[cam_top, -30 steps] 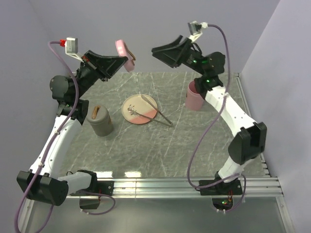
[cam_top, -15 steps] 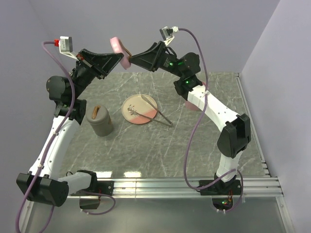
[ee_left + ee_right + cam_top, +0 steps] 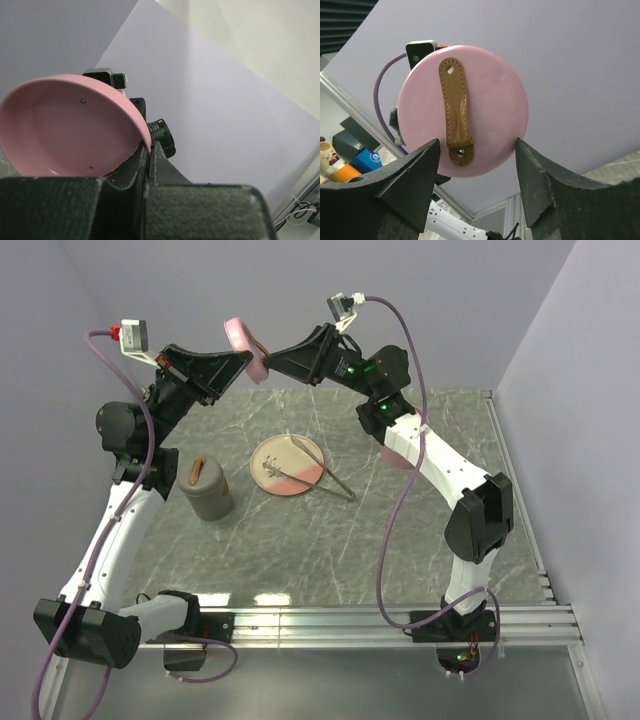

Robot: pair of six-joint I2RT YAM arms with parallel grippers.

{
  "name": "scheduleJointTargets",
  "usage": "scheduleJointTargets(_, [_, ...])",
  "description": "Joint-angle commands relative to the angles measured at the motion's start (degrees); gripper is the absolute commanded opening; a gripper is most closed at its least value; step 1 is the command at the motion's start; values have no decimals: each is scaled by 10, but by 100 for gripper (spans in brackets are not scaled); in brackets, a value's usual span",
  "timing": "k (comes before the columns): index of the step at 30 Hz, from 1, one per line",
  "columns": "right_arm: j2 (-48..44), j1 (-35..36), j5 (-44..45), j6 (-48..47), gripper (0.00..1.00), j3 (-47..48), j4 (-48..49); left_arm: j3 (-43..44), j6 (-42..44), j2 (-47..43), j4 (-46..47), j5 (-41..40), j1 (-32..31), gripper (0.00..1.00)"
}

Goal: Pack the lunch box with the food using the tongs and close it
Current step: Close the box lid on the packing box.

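Now the right gripper [image 3: 476, 172], swung in from the frame's right within the last second, brackets the pink lid [image 3: 462, 125] at top centre. Its jaws are apart and narrowing; contact cannot be told. The left gripper [image 3: 146, 159] is clamped on the lid's rim. Tongs [image 3: 322, 478] lie on the plate [image 3: 300, 448], centre frame. A lid handover seems likely, with packing not begun.

Both arms reach up over the far edge of the table, with the wrists pointed toward each other. The left arm [image 3: 120, 530] rises from the near-left corner. Its left tool [image 3: 250, 360] is clamped on the rim of the pink lid [image 3: 240, 335]. The right arm [image 3: 440, 465] arches inward. The jaws of the right tool [image 3: 477, 144] stand apart, straddling the lid's lower edge.
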Motion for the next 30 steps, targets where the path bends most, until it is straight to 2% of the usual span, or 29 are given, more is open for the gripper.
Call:
scheduleJointTargets(1, [-9, -4, -2, -27, 68, 47, 11, -6, -9, -5, 3, 3, -8, 0])
scheduleJointTargets(5, [-12, -7, 8, -102, 66, 77, -102, -9, -5, -4, 1, 1, -8, 0])
scheduleJointTargets(8, [-13, -12, 22, -137, 70, 84, -144, -6, -3, -6, 1, 2, -8, 0])
scheduleJointTargets(13, [-20, -14, -2, -96, 68, 55, -87, -7, -8, -8, 6, 2, -5, 0])
scheduleJointTargets(18, [-24, -11, -15, -8, 66, 17, 30, -7, -16, -6, 7, 2, -3, 0])
scheduleJointTargets(24, [-27, 7, -15, -6, 57, 15, 29, -13, -13, -7, 6, 0, -3, 0])
scheduleJointTargets(28, [-23, 17, -16, -10, 55, 23, 21, -14, -13, -7, 6, 3, -3, 0])
scheduleJointTargets(30, [-21, 17, -16, -10, 47, 21, 22, -21, -14, -9, 6, 3, -3, 0])
